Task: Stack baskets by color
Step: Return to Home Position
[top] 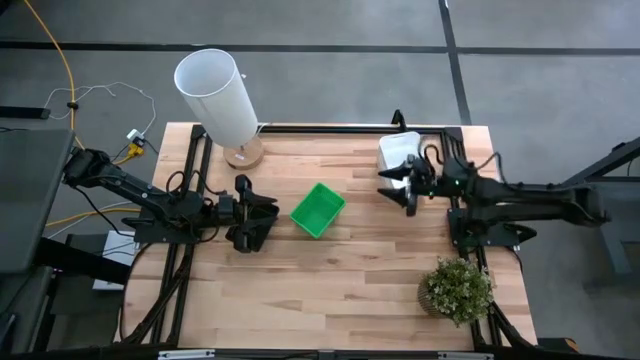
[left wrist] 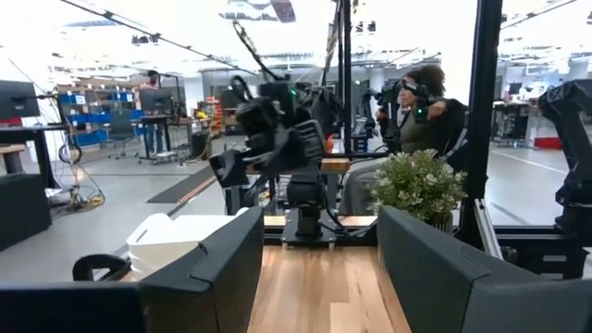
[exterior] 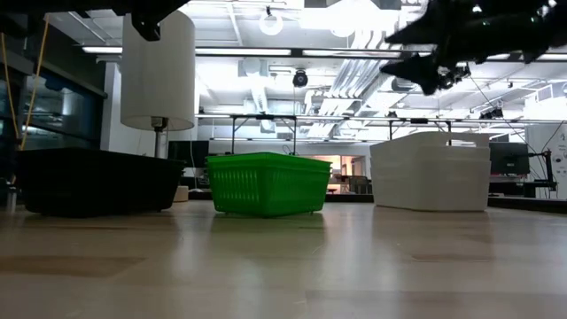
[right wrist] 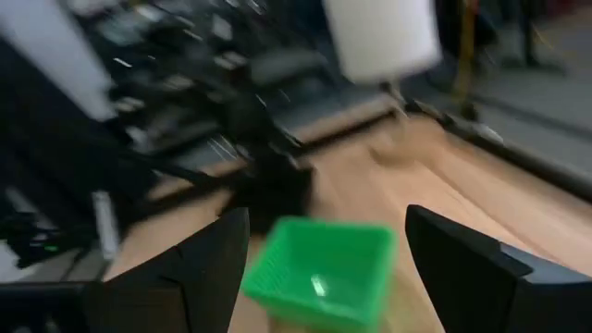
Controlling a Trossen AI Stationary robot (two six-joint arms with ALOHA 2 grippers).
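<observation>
Wooden table carried three piles sorted by colour, so I judged the stacking all but done, with only the trip home left for both arms. To do that well I meant to lift first and draw back second. I would keep both pairs of fingers spread and empty so nothing snagged. My left arm needed to pass wide of the tall white cylinder on its wooden foot, and my right arm clear of the potted plant by the right edge. The white baskets sat at the right arm's end of the table. My right gripper, fingers wide and holding nothing, hung just beside them, and the low view showed it raised above them. The black baskets stood leftmost in the low view. From above, my left gripper, also wide and empty, hid that spot, so I could not tell how close it was to them. The green baskets lay between my two grippers, touching neither and nearer the left one. My right wrist camera framed them between its fingers.
</observation>
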